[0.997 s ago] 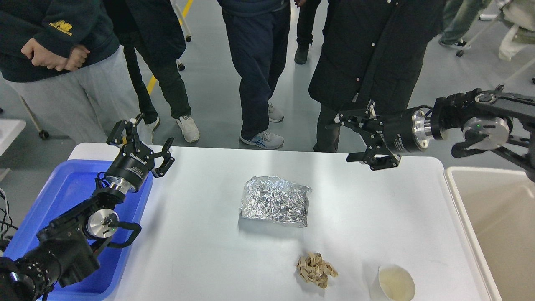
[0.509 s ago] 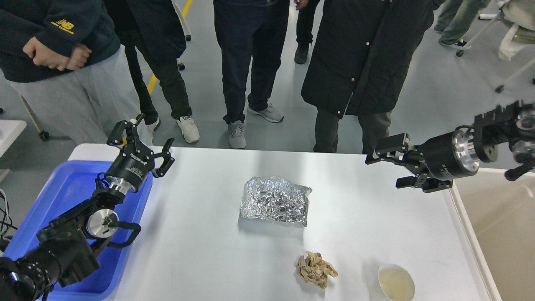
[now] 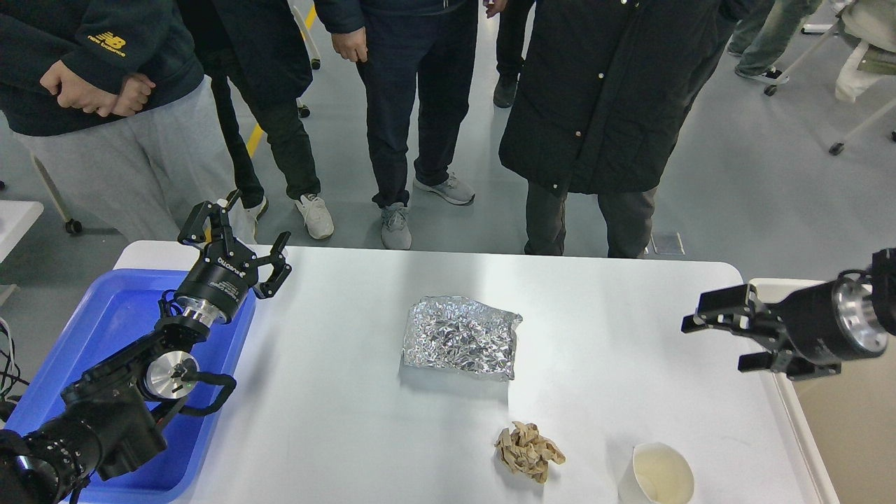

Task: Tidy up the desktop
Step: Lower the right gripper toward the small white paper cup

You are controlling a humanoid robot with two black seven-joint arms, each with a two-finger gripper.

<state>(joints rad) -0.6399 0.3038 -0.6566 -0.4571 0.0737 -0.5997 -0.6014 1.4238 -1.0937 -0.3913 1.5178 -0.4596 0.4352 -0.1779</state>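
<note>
The white desktop (image 3: 336,392) holds a crumpled sheet of silver foil (image 3: 462,337) at its middle, a crumpled brown paper ball (image 3: 528,451) near the front, and a white paper cup (image 3: 656,476) at the front right. My left gripper (image 3: 234,241) is open and empty, raised over the desktop's far left corner beside the blue tray. My right gripper (image 3: 721,336) is open and empty, held above the desktop's right edge, well right of the foil.
A blue plastic tray (image 3: 105,329) lies along the left side under my left arm. A beige bin (image 3: 850,434) stands at the right edge. Several people (image 3: 602,105) stand close behind the far edge of the table.
My right arm has swung right and toward the front, from the far right corner to the desktop's right edge. The left arm has not moved. The people behind have shifted.
</note>
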